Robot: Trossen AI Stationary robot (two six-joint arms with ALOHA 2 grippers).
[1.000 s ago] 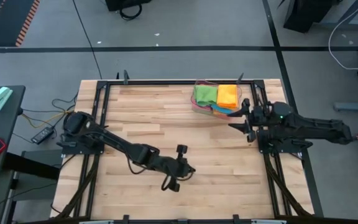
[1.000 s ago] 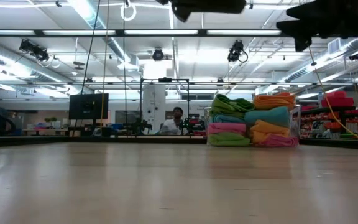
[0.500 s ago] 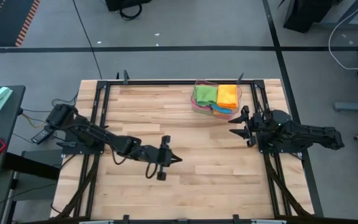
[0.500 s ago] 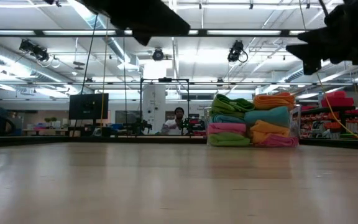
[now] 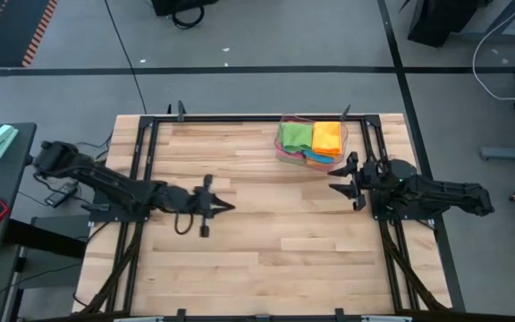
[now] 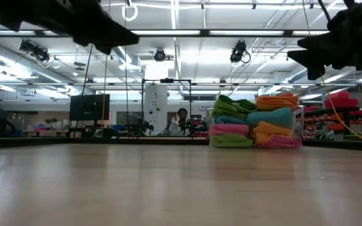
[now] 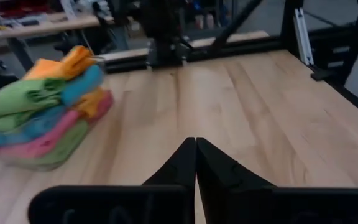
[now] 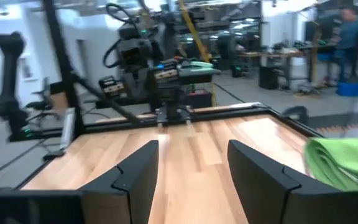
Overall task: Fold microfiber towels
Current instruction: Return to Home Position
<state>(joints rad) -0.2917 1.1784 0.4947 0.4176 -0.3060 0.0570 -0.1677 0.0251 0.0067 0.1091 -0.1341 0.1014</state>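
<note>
Towels (image 5: 311,141): folded, in two touching stacks at the table's (image 5: 240,255) far edge.
Green-topped stack (image 6: 233,123): green, blue, pink, green.
Orange-topped stack (image 6: 275,119): orange, blue, orange, pink.

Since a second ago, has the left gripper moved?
Yes. In the high view, the left gripper has pulled back from mid-table toward the table's left rail.

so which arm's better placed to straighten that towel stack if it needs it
Probably right: the right gripper sits close to the towel stack, fingers open; the left gripper is mid-table, farther off, fingers shut.
</note>
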